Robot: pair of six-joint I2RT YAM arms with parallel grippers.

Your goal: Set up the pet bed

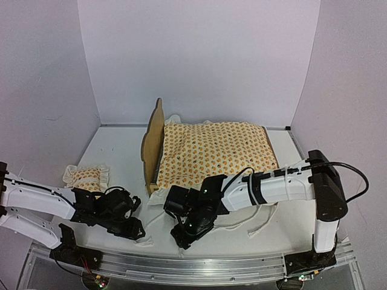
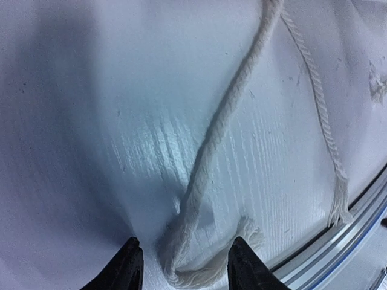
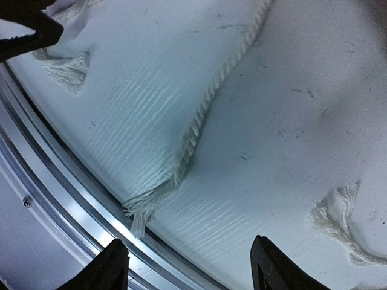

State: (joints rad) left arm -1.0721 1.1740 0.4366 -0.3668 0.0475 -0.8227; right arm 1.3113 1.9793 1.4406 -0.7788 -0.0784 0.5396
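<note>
Rail (image 3: pixel 54 175): metal strip along the near edge of the table (image 1: pixel 118 151).
Left gripper (image 2: pixel 184 257): low over the table, near left; released, jaws apart on either side of the looped end of a white cord (image 2: pixel 211 133), not pinching it.
Right gripper (image 3: pixel 190 260): just right of the left one; released, jaws wide, nothing between them.
Second cord (image 3: pixel 199 121): its frayed end touches the rail.
Pillow (image 1: pixel 87 177): on the table, left of the bed, apart from it.
Pet bed (image 1: pixel 153 142): mid-table, wavy headboard upright on the left.
Cover (image 1: pixel 214 151): orange-dotted, spread over the bed.

The pet bed (image 1: pixel 151 158) stands level at centre frame, toward the back. It is light plywood, with its wavy headboard (image 1: pixel 155 130) upright at the left end. An orange-dotted cover (image 1: pixel 217 151) hides the base.
</note>
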